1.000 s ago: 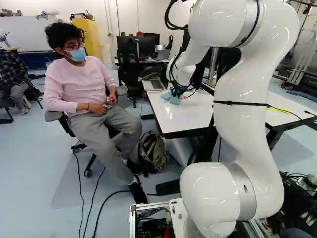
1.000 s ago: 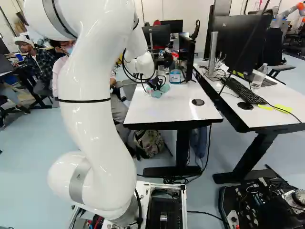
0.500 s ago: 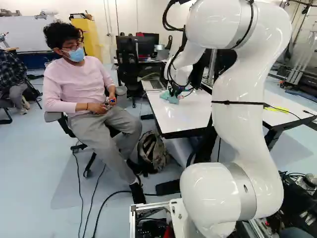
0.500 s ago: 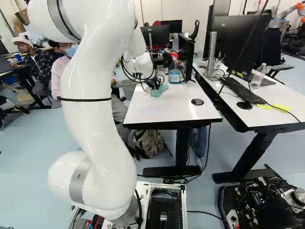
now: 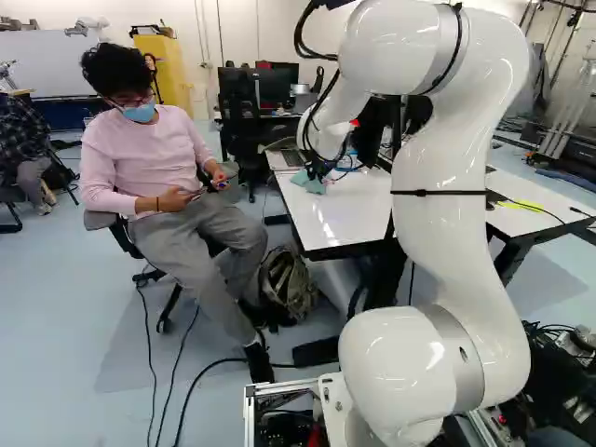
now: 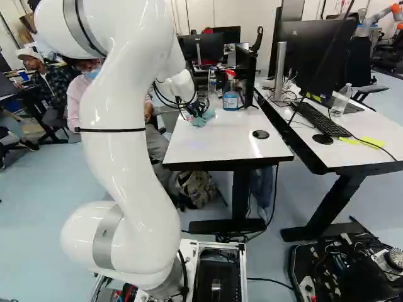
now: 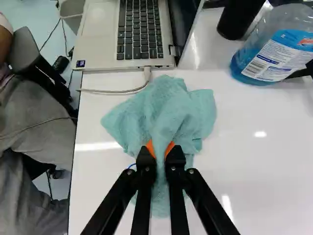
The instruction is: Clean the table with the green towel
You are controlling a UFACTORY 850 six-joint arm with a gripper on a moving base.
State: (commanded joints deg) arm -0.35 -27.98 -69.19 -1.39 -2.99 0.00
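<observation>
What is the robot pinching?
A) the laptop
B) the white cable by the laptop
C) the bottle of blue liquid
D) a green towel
D: the jaws are closed on the green towel, which bunches up between their orange pads.

White arm (image 5: 440,223) rose in bent column from lowest joint (image 5: 396,368), well apart from green towel (image 7: 193,110), then folded over high and reached out to towel. Wrist (image 5: 321,135) hung just above towel, dark cables (image 5: 305,39) looping beside it. Black hand (image 5: 321,168) angled down; fingers (image 7: 146,164) stood close together, orange pads (image 7: 151,148) pinching towel's gathered folds from both sides.
</observation>
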